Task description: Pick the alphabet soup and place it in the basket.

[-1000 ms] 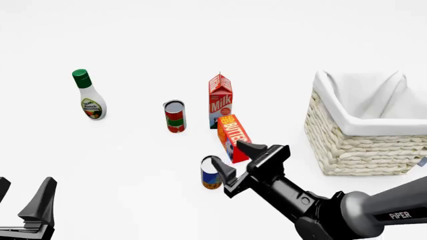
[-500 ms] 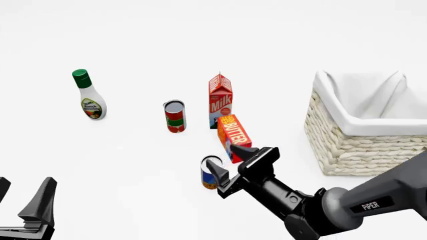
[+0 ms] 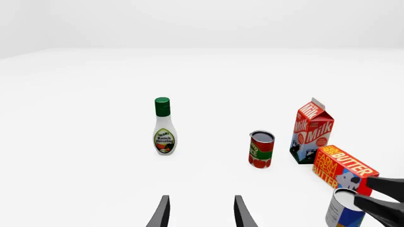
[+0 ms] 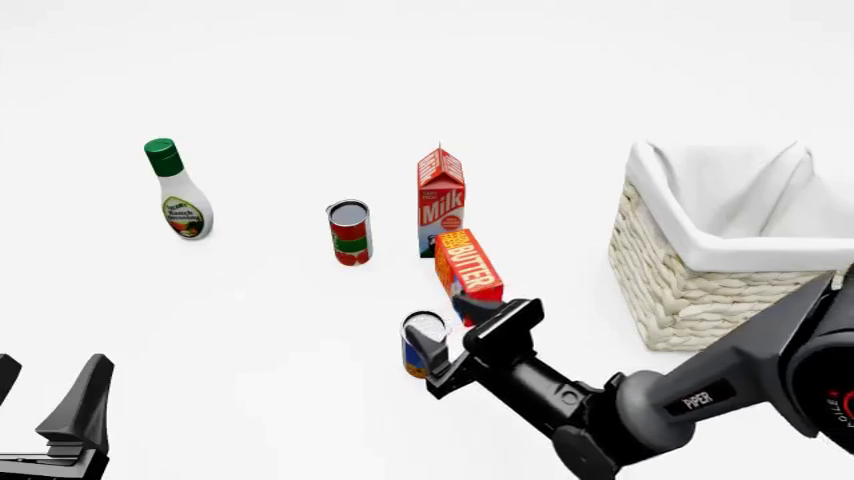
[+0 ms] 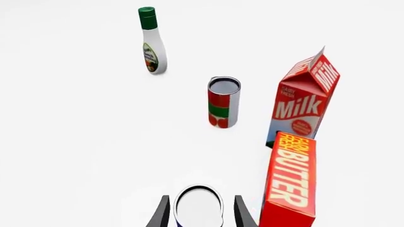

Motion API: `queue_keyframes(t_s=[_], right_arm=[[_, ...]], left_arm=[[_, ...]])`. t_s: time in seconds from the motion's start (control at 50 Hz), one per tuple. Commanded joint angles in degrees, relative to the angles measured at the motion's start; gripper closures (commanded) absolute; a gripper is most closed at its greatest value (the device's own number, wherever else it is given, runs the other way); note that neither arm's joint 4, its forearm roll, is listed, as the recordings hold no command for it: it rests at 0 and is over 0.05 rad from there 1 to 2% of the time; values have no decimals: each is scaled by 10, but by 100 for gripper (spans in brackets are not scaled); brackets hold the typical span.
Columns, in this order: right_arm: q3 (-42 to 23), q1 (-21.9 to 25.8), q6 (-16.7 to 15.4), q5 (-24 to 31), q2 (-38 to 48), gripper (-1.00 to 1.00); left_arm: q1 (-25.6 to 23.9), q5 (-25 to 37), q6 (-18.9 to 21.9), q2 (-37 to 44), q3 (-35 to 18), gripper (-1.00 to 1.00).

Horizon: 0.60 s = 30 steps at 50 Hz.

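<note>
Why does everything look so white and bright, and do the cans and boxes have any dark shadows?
Front view: the table is evenly bright white, with hardly any shadow beside the alphabet soup or the basket. Left wrist view: the far background turns pale grey. Right wrist view: the labels look sharp, no blur.

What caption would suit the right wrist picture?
Open right gripper straddling the alphabet soup, beside the butter box.

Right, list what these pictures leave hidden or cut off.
- Soup can: front view, right side behind the right gripper; right wrist view, lower part cut by the edge.
- Whether the fingers touch the can: cannot tell.
- Basket: front view, right side cut by the edge, inside floor hidden by its lining.
- Left gripper: only finger tips show.
</note>
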Motion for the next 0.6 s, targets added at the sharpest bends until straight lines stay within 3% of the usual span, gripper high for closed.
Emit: queue_keyframes(t_s=[0.02, 0.6], right_arm=[[-13, 0, 1, -1, 23, -100], [-45, 4, 6, 4, 66, -100]], left_arm=[[0, 0, 0, 0, 0, -100], [0, 0, 0, 0, 0, -100]])
